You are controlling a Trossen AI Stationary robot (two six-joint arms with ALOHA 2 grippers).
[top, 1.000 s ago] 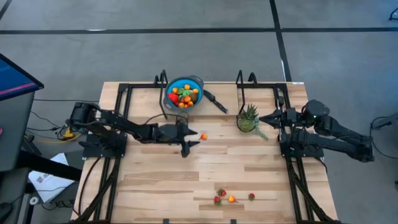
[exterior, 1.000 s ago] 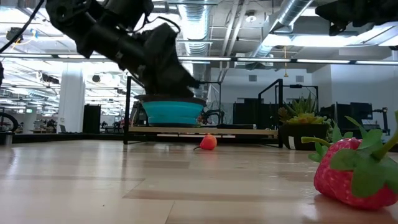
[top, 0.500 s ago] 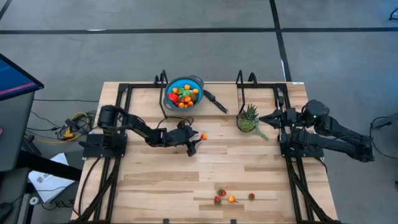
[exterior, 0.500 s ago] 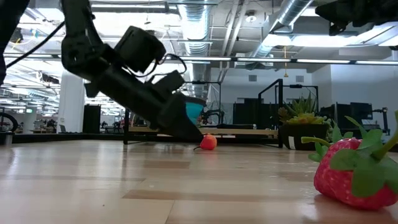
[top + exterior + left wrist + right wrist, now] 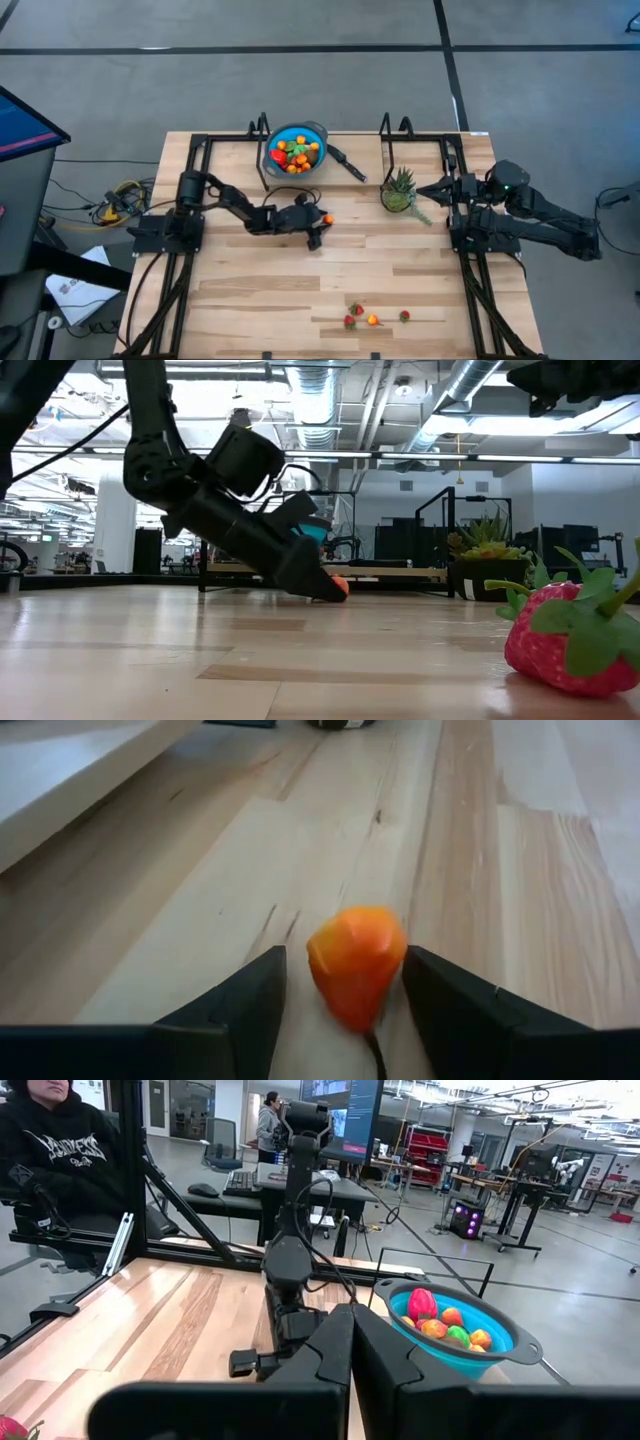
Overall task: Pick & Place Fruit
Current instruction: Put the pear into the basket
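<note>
We have the left pincer down at the bench, its two fingers standing apart with the orange fruit lying between them. In the left wrist view the fruit sits a little nearer one finger than the other, with a sliver of bare wood showing beside it, so we judge nothing is gripped yet. The fruit rests on the wood, and the low view shows the pincer's tip low against the surface right at it.

To do this step well, we would centre the fruit between the fingers before squeezing, since a rounded toy piece can squirt forward out of the tips if one side meets it first. We would keep the tips low so they catch its widest part, close slowly, and lift only once both fingers bear on it.

The blue bowl, already holding several fruits, stands beyond the left pincer, near the bench's far edge. A few strawberries and small pieces lie well in front of it, toward the near edge.

The right pincer waits off to the side by the spiky green plant, fingers pressed together and holding nothing
</note>
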